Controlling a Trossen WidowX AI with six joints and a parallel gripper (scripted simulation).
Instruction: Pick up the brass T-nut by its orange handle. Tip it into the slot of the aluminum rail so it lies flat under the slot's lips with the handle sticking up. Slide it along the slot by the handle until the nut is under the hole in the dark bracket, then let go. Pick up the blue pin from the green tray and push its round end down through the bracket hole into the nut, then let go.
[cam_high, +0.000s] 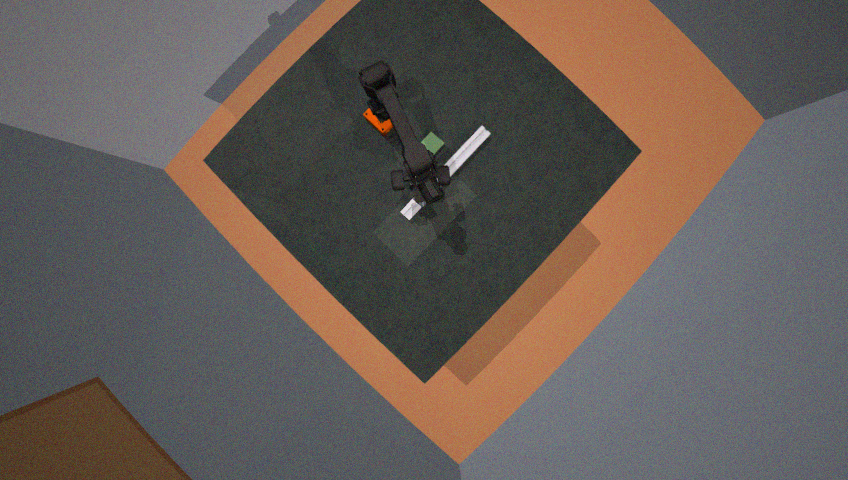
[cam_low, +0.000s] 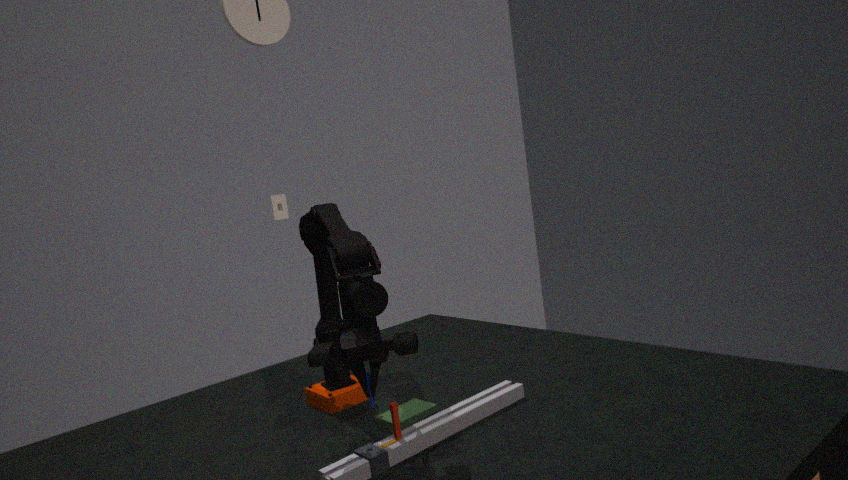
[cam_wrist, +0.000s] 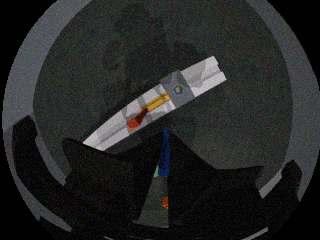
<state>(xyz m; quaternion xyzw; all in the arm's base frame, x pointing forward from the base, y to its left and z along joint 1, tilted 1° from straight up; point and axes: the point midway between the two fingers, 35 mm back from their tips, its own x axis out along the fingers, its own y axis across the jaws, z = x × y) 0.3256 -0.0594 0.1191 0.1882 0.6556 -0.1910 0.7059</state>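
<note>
- Gripper (cam_high: 421, 179) (cam_low: 371, 397) (cam_wrist: 165, 137): the narrow black fingers are pressed around the blue pin (cam_low: 370, 389) (cam_wrist: 164, 155), pinching it; in the exterior view, below center, the pin runs steeply down between them, off the rail.
- Aluminum rail (cam_high: 467, 151) (cam_low: 458, 424) (cam_wrist: 206, 67): it lies diagonally on the dark table top (cam_high: 357, 297) (cam_low: 624, 404) (cam_wrist: 240, 135), rising toward the right in each frame; in the top view the arm (cam_high: 404, 124) (cam_low: 327, 279) covers part of it.
- Dark bracket (cam_low: 373, 457) (cam_wrist: 177, 100): it straddles the rail at the lower center of the exterior view and right of center in the wrist view, where its round hole shows a yellowish spot.
- Brass nut (cam_low: 388, 443) (cam_wrist: 157, 102): it lies along the slot, reaching the bracket's edge; how far it extends beneath cannot be told.
- Orange handle (cam_low: 395, 421) (cam_wrist: 136, 122): it stands up from the nut, at the end away from the bracket.
- Green tray (cam_high: 432, 142) (cam_low: 407, 410) (cam_wrist: 156, 172): it rests near the rail, just right of the arm in the top view.
- Orange base (cam_high: 383, 126) (cam_low: 333, 401) (cam_wrist: 165, 202): it sits under the arm, at the lower left of center in the exterior view.
</note>
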